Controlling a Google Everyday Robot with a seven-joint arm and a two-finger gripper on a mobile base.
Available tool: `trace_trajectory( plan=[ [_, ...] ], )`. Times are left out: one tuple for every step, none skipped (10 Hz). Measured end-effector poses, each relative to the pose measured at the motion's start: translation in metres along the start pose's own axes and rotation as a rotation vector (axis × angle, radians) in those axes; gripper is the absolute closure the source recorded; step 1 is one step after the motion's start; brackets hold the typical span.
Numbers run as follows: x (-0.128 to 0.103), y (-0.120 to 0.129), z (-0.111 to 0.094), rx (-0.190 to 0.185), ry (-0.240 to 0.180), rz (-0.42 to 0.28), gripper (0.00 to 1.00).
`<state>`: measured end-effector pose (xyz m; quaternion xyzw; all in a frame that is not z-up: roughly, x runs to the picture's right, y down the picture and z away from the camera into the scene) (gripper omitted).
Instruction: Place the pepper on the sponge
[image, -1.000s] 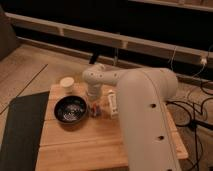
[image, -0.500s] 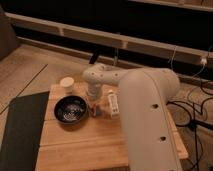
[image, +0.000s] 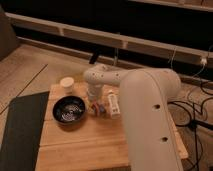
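Note:
My gripper (image: 94, 100) points down at the wooden table (image: 80, 145), just right of the black bowl. Its tip sits right over a small blue-grey sponge (image: 100, 109). A bit of red-orange, the pepper (image: 94, 106), shows at the gripper's tip, against the sponge's left side. Whether the pepper rests on the sponge or is still held cannot be made out. The arm's thick white body (image: 147, 115) fills the right of the view and hides the table behind it.
A black bowl (image: 69, 110) stands left of the gripper. A white tube (image: 114, 105) lies just to its right. A small cream cup (image: 66, 83) sits at the table's far left corner. A dark mat (image: 20, 130) lies left of the table. Cables trail at right.

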<state>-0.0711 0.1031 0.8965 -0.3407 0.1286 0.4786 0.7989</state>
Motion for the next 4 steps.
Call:
trace_trajectory(
  plan=[
    [-0.0009,0.0005,-0.0033,-0.003,-0.009,-0.002,0.37],
    [-0.0004,0.0005,-0.0030,-0.004,-0.008,-0.001,0.37],
    [-0.0007,0.0010,-0.0031,-0.004,-0.008,-0.002,0.37],
    [-0.0009,0.0015,-0.0030,-0.004,-0.008,-0.003,0.37]
  ],
)
